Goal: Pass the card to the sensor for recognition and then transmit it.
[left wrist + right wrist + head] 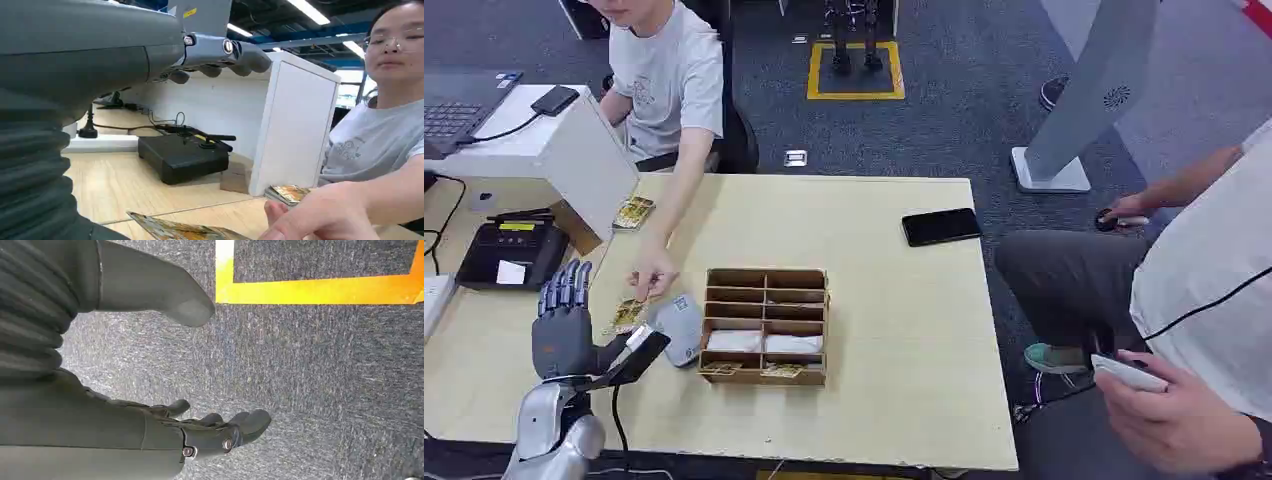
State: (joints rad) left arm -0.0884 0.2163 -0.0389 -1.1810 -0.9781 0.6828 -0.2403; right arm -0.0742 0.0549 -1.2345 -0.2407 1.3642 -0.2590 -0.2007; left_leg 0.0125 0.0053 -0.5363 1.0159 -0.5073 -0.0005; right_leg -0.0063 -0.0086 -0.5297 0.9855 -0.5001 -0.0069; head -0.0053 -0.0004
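While a person's hand (pixel 653 275) is touching the card (pixel 627 314) on the table (pixel 904 330), the left hand (pixel 564 320) is hovering beside it, fingers (pixel 569 285) spread, empty; the right hand (pixel 150 425) is hanging open over carpet.

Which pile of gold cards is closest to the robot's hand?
The gold cards under the person's hand, just beside the left hand. The other stack lies farther off, by the white box.
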